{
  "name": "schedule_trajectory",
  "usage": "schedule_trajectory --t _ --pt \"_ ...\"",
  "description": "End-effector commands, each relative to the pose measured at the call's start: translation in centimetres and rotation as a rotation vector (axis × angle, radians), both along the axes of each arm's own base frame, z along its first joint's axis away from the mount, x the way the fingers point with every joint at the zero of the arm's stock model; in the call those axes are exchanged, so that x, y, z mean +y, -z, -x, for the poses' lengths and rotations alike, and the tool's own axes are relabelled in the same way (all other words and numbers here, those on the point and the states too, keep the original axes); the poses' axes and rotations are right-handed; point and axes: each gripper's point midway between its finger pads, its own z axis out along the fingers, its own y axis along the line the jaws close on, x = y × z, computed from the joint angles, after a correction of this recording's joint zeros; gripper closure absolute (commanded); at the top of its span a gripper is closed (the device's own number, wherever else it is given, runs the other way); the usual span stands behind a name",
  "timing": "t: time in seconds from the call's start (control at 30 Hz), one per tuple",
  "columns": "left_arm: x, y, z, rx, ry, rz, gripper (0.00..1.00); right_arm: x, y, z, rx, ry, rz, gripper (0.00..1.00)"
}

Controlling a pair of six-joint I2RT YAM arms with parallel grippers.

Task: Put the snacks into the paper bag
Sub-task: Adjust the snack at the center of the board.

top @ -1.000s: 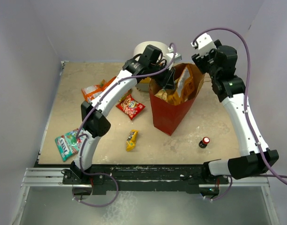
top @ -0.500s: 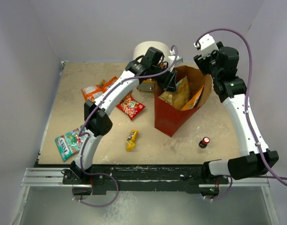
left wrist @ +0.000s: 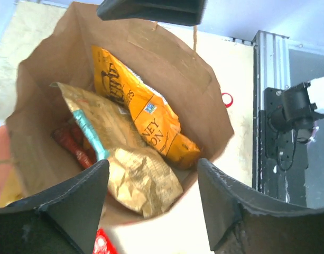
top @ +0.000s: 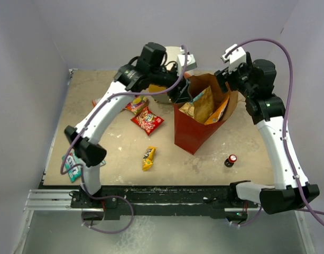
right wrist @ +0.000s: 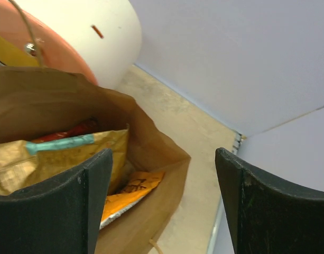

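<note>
**Paper bag point(top: 196, 127) upright, part filled, both jaws wide and empty at its mouth**

The paper bag stands on its base just right of the middle of the desk point(top: 241, 132). Its long axis is vertical and its open mouth points straight up. A red side faces 6 o'clock.

Inside, the orange chip bag point(left wrist: 151, 119) stands on edge against the wall at 3 o'clock, its long axis running along that wall. The tan chip bag point(left wrist: 132, 169) lies crumpled beside it towards the middle. A thin red packet point(left wrist: 72, 144) shows low down behind the tan one.

The left gripper point(left wrist: 151, 180) hangs over the mouth from the 10 o'clock side. Its jaws are spread wide with nothing between them. The right gripper point(right wrist: 162, 164) is at the 1 o'clock corner of the rim, its jaws also wide apart and holding nothing. That corner shows between the fingers, but I cannot tell whether they touch it.

- **Red snack packet point(top: 147, 120):** lies flat at 9 o'clock from the bag, near it, with its long axis running 10 to 4.
- **Yellow bar point(top: 148, 157):** lies at 8 o'clock, its long axis close to 12 to 6.
- **Orange-red packets point(top: 134, 105):** lie at 10 o'clock, partly under the left arm point(top: 106, 108).
- **Teal candy bag point(top: 71, 165):** lies well apart near the 8 o'clock edge of the desk, half hidden by the arm.
- **Small bottle point(top: 231, 160):** stands upright at 4 o'clock.
- **Round drawer unit point(right wrist: 93, 32):** sits just behind the bag at 11 o'clock.
</note>
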Motion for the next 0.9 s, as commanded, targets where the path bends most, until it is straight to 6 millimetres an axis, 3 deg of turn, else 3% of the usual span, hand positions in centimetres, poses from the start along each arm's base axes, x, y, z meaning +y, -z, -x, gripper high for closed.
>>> schedule_trajectory --t 0.0,0.13,0.3,0.43,0.6,0.87 --pt "4.4 -4.2 1.3 -0.249 -0.041 -0.02 0.25 2.3 -0.9 1.2 -0.001 -0.103 -0.111 0.18" --pt "9.4 -4.4 0.3 -0.27 -0.173 -0.062 0.17 3.3 -0.7 1.7 0.019 -0.148 -0.147 0.14" --pt "17.1 -3.3 -1.3 -0.236 -0.348 -0.098 0.13 3.4 -0.9 1.8 0.021 -0.16 -0.157 0.07" --pt "22.3 0.0 -1.6 -0.176 -0.476 -0.165 0.09 3.4 -0.9 1.8 0.029 -0.165 -0.167 0.0" --pt "30.1 4.9 -2.0 -0.046 -0.655 -0.225 0.09 3.2 -0.8 2.1 0.029 -0.169 -0.16 0.0" --pt "40.3 12.2 0.8 0.104 -0.855 -0.317 0.09 3.5 -1.0 3.1 0.023 -0.201 -0.155 0.0"
